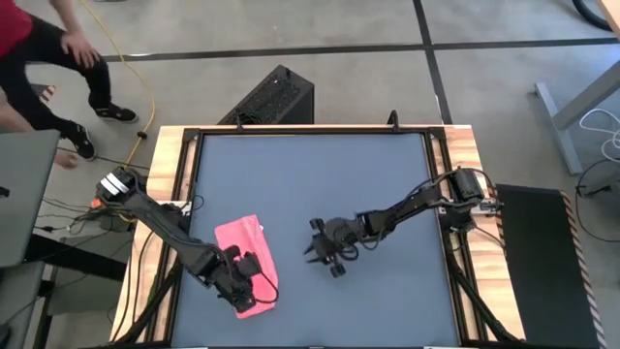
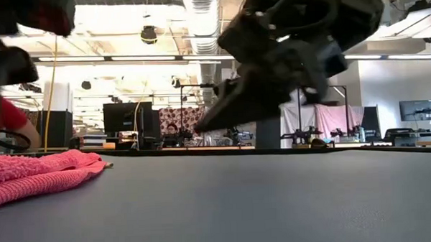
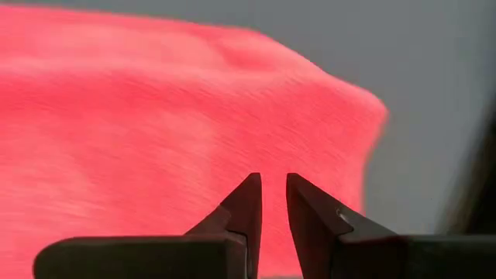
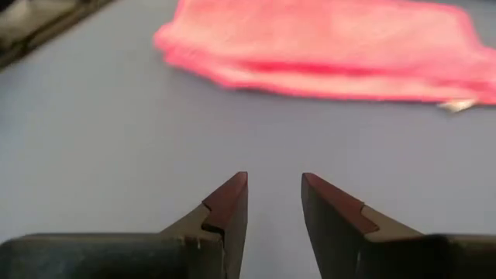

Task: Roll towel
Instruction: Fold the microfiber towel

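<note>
We see the pink towel lying folded at the bench's left front. Our left pincer sits over its near end, fingers narrowly parted, pinching nothing. Our right pincer moves mid-bench, partly spread, empty. No writing is readable.

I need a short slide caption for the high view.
Left gripper over the pink towel; right gripper moves beside it.

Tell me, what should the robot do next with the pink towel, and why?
Probably lower the left gripper onto the near end of the towel and pinch it, to start the roll. The towel lies flat and unrolled, and the left gripper's nearly closed fingers sit over it with nothing between them. The right gripper, part open, moves beside the towel above the bare table.
</note>
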Controlling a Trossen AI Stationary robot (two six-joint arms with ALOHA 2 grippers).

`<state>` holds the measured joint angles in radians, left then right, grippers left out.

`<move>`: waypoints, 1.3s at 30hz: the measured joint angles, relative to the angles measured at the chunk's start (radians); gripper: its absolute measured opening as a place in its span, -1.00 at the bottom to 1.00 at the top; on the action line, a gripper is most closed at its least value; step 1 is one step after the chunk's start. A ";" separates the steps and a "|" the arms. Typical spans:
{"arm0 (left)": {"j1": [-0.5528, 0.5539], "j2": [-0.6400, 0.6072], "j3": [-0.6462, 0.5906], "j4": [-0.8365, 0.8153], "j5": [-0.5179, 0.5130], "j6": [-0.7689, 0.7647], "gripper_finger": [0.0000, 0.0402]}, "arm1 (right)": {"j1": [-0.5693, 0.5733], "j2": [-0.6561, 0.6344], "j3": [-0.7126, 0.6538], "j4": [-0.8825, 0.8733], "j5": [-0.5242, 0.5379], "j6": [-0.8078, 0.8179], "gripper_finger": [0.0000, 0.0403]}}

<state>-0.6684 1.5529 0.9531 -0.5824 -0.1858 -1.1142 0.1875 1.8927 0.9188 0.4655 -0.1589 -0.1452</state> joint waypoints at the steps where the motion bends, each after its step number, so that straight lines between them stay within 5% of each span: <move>1: 0.005 0.004 -0.001 -0.035 -0.035 -0.010 -0.75 | -0.013 0.000 0.000 0.031 0.000 0.014 -0.27; 12: 0.098 0.005 -0.167 -0.085 -0.069 -0.094 -0.75 | -0.121 0.224 0.148 0.331 0.002 0.111 -0.27; 22: 0.103 0.002 -0.195 -0.072 -0.059 -0.054 -0.75 | -0.152 0.421 0.467 0.119 -0.035 0.044 -0.27; 39: 0.197 0.004 -0.204 0.036 -0.110 0.235 -0.75 | -0.114 0.437 0.497 -0.115 -0.060 0.044 -0.27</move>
<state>-0.4718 1.5574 0.7494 -0.5468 -0.2960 -0.8793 0.0730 2.3299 1.4155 0.3506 -0.2192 -0.1013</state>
